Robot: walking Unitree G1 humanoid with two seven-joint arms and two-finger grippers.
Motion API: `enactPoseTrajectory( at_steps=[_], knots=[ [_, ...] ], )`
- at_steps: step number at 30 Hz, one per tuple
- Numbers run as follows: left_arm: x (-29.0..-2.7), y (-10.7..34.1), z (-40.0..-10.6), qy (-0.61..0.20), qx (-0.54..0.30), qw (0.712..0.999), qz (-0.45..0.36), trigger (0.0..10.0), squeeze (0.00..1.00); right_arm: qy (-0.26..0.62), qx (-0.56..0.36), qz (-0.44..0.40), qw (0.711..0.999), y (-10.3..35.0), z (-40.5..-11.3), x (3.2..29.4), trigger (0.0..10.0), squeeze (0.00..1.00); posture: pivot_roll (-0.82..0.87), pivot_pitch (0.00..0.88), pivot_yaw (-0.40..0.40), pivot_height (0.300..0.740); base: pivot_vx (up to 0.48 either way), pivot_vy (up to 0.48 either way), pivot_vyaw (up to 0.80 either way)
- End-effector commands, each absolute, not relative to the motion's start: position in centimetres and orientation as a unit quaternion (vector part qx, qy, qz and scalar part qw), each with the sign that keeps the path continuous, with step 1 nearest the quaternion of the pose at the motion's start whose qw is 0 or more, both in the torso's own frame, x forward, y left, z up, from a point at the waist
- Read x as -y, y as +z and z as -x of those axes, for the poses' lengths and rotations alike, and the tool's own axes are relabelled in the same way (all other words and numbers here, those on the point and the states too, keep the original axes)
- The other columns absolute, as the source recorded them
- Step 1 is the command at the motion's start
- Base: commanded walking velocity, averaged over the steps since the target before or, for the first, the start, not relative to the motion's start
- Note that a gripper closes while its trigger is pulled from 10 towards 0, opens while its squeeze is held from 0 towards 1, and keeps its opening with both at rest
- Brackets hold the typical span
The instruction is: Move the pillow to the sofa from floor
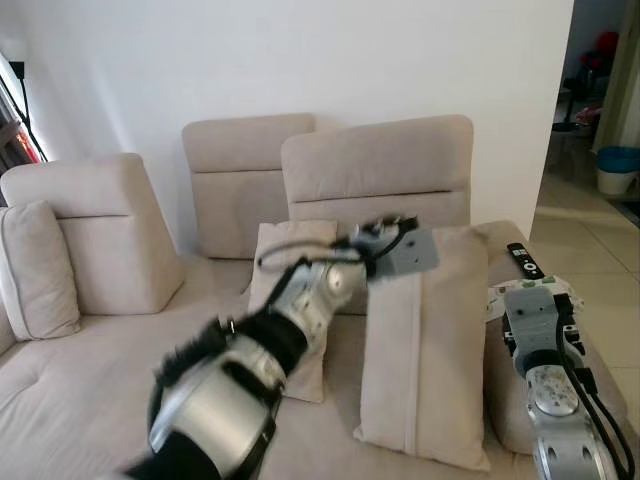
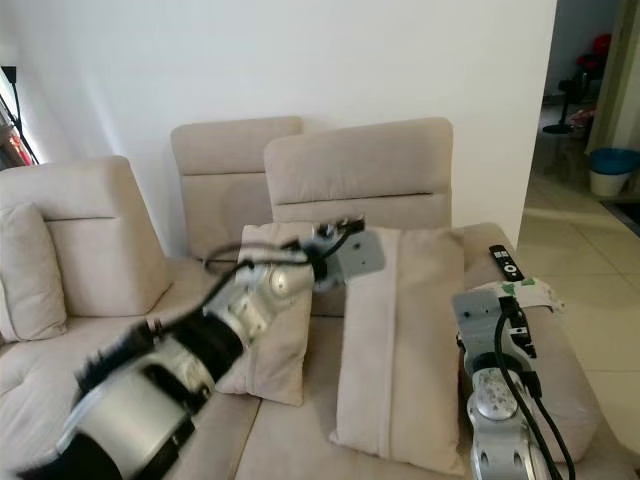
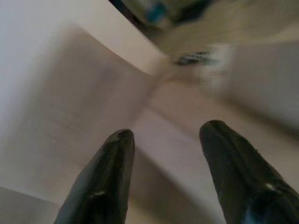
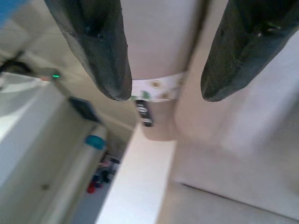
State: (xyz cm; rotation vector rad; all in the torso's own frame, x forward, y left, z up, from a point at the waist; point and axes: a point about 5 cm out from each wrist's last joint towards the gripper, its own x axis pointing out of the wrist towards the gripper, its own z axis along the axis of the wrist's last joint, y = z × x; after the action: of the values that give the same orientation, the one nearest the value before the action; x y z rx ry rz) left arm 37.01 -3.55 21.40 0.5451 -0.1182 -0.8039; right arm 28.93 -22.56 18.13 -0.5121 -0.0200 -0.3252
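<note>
A long beige pillow (image 1: pixel 425 350) with a seam down its middle stands upright on the sofa seat (image 1: pixel 90 390), leaning back against the backrest (image 1: pixel 380 165). My left arm (image 1: pixel 300 310) reaches across to the pillow's top left corner. In the left wrist view my left gripper (image 3: pixel 166 135) is open, with nothing between its fingers and blurred beige fabric ahead. My right arm (image 1: pixel 545 350) sits just right of the pillow, over the sofa's armrest. My right gripper (image 4: pixel 166 93) is open and holds nothing.
A smaller beige cushion (image 1: pixel 280 250) leans behind my left arm, and another cushion (image 1: pixel 35 270) rests at the sofa's far left. A black remote (image 1: pixel 524 260) and a patterned cloth (image 2: pixel 535 290) lie on the right armrest. Tiled floor and a doorway are at right.
</note>
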Motion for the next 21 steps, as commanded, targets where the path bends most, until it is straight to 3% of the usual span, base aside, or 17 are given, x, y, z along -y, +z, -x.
enactPoseTrajectory(
  at_steps=[1,3,8,10,21],
  knots=[
    [2.8,20.8,-37.3,-0.385,0.019,0.899,-0.209,10.0,0.00,-0.134,0.023,0.243,0.960,18.0,-29.0,21.4,10.0,0.00,-0.06,0.000,0.160,0.740,0.000,0.000,0.00],
    [2.2,18.8,-37.0,-0.371,-0.021,0.921,-0.114,10.0,0.00,-0.097,0.050,0.232,0.966,17.6,-28.7,19.6,10.0,0.00,-0.05,0.000,0.164,0.740,0.000,0.000,0.00],
    [1.5,17.7,-37.0,-0.353,-0.035,0.932,-0.070,10.0,0.00,-0.073,0.062,0.223,0.970,17.3,-28.5,18.4,10.0,0.00,-0.05,0.000,0.162,0.740,0.000,0.000,0.00],
    [-0.3,16.4,-37.1,-0.331,-0.045,0.942,-0.039,10.0,0.00,-0.051,0.069,0.217,0.972,16.8,-28.0,17.5,10.0,0.00,-0.05,0.000,0.160,0.740,0.000,0.000,0.00],
    [-3.3,12.0,-33.4,-0.377,-0.080,0.922,0.043,10.0,0.00,0.026,0.096,0.211,0.972,14.8,-25.7,15.0,10.0,0.00,-0.03,0.018,0.165,0.740,0.000,0.000,0.00]
  ],
)
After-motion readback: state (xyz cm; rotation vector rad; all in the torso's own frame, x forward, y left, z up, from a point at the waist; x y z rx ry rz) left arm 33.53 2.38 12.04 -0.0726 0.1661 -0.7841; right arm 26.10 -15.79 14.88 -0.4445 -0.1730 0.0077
